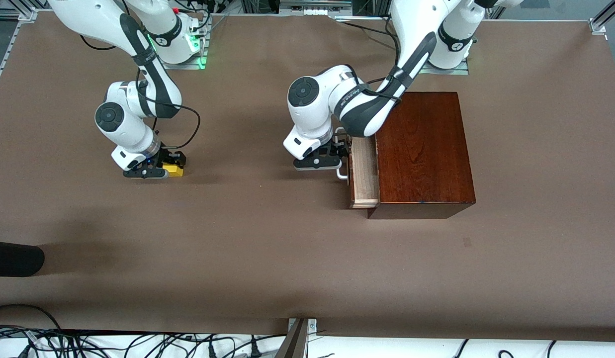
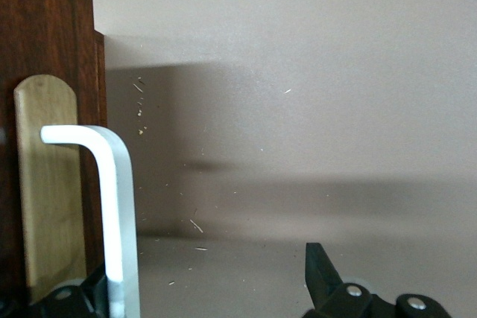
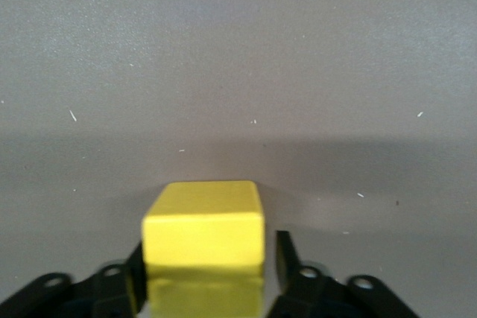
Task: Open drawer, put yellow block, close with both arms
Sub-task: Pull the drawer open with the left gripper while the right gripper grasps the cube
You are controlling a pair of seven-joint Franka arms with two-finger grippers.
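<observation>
Front view has the small bright yellow cube sitting on the brown counter toward the right arm's end, well apart from the glossy mahogany box. The right claw is down around it, and the right wrist view shows the cube sitting between the two black fingers, which are still closing in on its sides, so I'd call that not yet closed on the block. It looks to be on the counter, not lifted.

Over at the box, the pale light-wood drawer with its dark reddish-brown front is pulled out a bit, sticking out toward the right arm's end. The left claw is right at the white U-shaped metal handle. In the left wrist view the handle runs down by one finger while the other finger stands well apart from it, so that claw is spread wide and isn't clamped on anything

The box itself sits toward the left arm's end of the counter
</observation>
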